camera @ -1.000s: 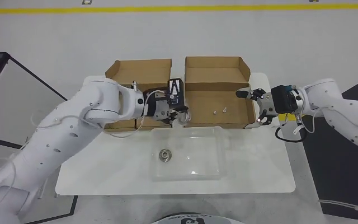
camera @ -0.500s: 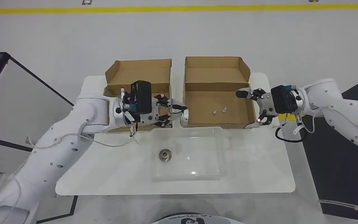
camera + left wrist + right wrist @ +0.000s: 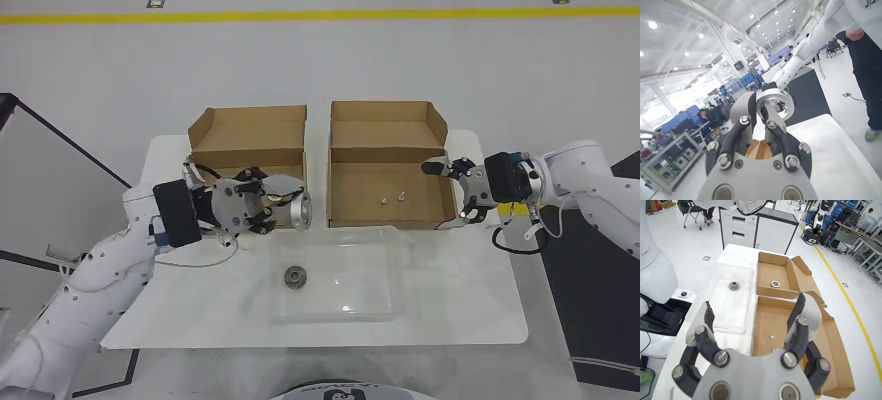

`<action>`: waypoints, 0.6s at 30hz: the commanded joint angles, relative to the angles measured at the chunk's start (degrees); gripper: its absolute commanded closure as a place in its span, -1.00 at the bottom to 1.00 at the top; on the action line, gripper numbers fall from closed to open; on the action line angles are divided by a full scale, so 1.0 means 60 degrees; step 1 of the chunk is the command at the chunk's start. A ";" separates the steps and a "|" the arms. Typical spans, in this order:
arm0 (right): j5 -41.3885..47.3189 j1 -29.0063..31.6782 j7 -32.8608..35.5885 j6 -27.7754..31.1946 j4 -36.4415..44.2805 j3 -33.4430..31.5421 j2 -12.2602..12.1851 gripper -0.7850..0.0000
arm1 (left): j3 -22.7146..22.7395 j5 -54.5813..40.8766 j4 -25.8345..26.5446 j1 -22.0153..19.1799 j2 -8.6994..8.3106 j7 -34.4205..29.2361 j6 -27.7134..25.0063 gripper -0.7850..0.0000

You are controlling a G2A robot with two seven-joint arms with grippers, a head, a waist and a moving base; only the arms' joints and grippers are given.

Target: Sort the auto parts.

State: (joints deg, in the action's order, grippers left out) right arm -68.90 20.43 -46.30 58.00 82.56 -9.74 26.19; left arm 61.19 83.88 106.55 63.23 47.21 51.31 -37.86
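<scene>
Hanging over the front right corner of the left cardboard box [image 3: 245,125], a metal collar ring [image 3: 772,93] is pinched through its bore by the left gripper [image 3: 758,106]. The right gripper [image 3: 450,190] is held wide open and empty at the right edge of the right cardboard box [image 3: 360,195].

White floor [image 3: 100,60], yellow line [image 3: 320,15], likely workbenches [image 3: 866,243]

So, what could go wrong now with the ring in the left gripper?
1. The left gripper pinches only one wall of the ring, one finger through the hole; it could swivel or slip out.
2. In the top view the ring hangs about over the edge of the left box, so a release here might drop it onto the table.
</scene>
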 commanded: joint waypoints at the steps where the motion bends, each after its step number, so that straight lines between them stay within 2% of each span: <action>1: 0.0000 0.0000 0.0000 0.0000 0.0000 0.0000 0.0000 -1.00 | 0.0079 0.0390 0.0026 0.0036 0.0009 0.0574 0.0302 1.00; 7: 0.0000 0.0000 0.0000 0.0000 0.0000 0.0000 0.0000 -1.00 | 0.0307 0.1064 0.0168 0.0077 0.0024 0.1257 0.0693 1.00; 18: 0.0000 0.0000 0.0000 0.0000 0.0000 0.0000 0.0000 -1.00 | 0.0576 0.1361 0.0390 0.0121 0.0008 0.1033 0.0653 1.00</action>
State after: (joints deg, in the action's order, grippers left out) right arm -68.90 20.43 -46.30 58.00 82.56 -9.74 26.19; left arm 64.65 92.05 108.89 63.96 47.25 57.51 -33.95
